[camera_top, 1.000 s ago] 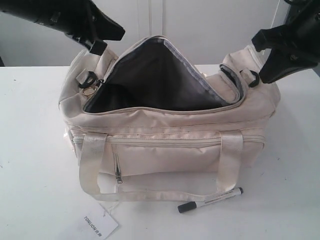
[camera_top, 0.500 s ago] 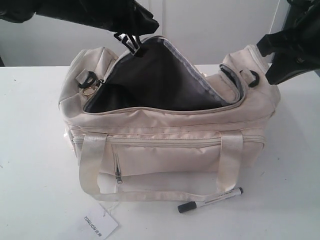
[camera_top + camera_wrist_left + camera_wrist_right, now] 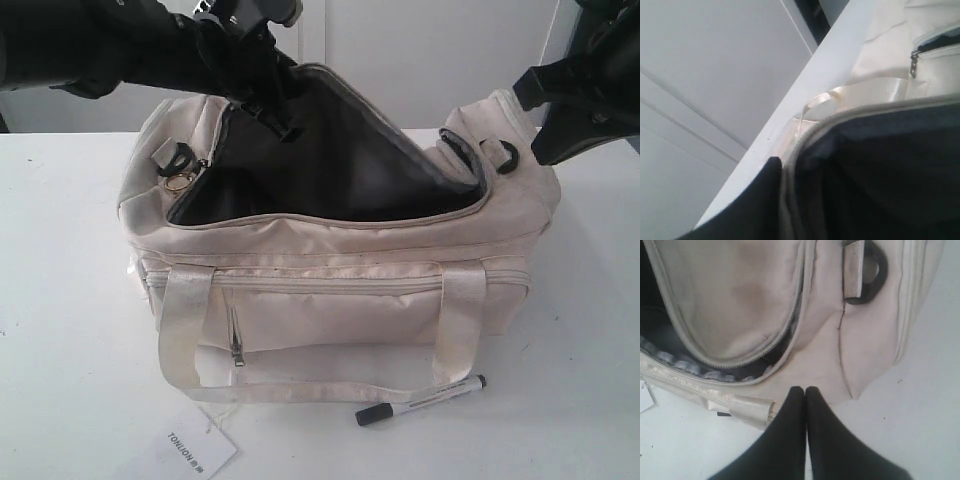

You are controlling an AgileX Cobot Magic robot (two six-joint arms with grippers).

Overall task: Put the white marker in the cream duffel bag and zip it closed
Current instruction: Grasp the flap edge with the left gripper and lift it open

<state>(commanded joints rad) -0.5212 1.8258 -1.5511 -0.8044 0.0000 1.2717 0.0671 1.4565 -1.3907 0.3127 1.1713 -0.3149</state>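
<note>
The cream duffel bag [image 3: 330, 300] stands on the white table [image 3: 60, 300] with its top zipper wide open and the dark lining showing. On the table in front of the bag's right handle end lies the white marker [image 3: 420, 400], apart from both grippers. My left gripper [image 3: 272, 105] is at the far rim of the opening. In the left wrist view one of its fingers [image 3: 760, 200] lies against the outside of that rim [image 3: 790, 165], and the other is lost against the dark lining. My right gripper [image 3: 540, 150] [image 3: 805, 390] hovers shut and empty over the bag's right end [image 3: 740, 300].
A white hang tag [image 3: 195, 448] lies on the table at the bag's front left. The gold ring pull [image 3: 176, 183] sits at the left end of the zipper. A dark D-ring [image 3: 872, 272] is on the bag's right end. A white wall stands close behind.
My left arm has swung right and down from the bag's left end to the far rim of the opening. The far flap now stands more upright. The right arm has barely moved.
</note>
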